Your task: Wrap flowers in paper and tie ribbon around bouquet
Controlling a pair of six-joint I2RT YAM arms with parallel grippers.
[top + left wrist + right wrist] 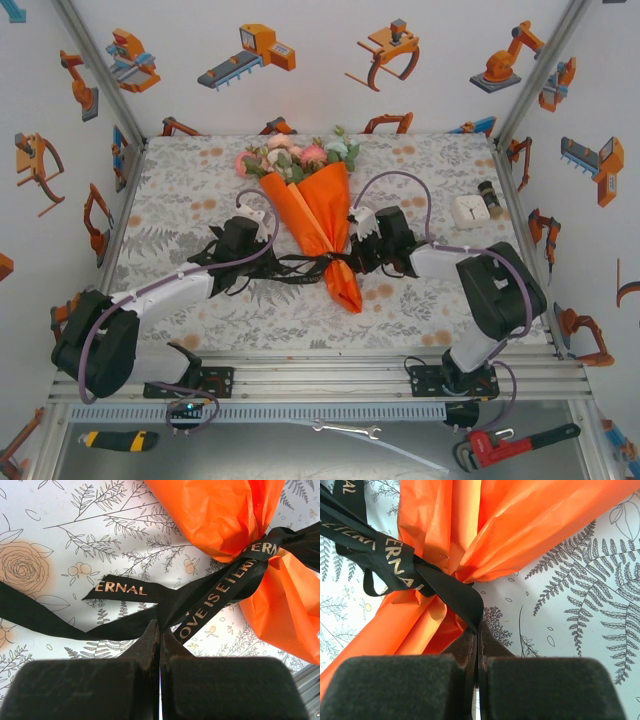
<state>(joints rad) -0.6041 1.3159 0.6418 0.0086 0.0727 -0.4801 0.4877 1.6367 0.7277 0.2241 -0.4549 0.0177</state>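
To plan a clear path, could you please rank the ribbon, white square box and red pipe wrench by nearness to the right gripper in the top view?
1. ribbon: held in the right gripper, beside the bouquet.
2. white square box: far right of the table.
3. red pipe wrench: lower right of view.

Orange paper (545,525): thin, creased, slight sheen. Black ribbon (125,588): smooth woven fabric, metallic gold lettering. Printed tablecloth (100,535): matt cloth.

Site: robot lab test cell | enclosure: aluminium frame posts (100,75), white wall panels (310,95) printed with orange robot drawings | bench (190,200): floral cloth, left arm (150,300) and right arm (480,275) bolted to slotted rail (320,380) | near ledge: pipe wrench (515,442), spanner (347,430), utility knife (118,438)
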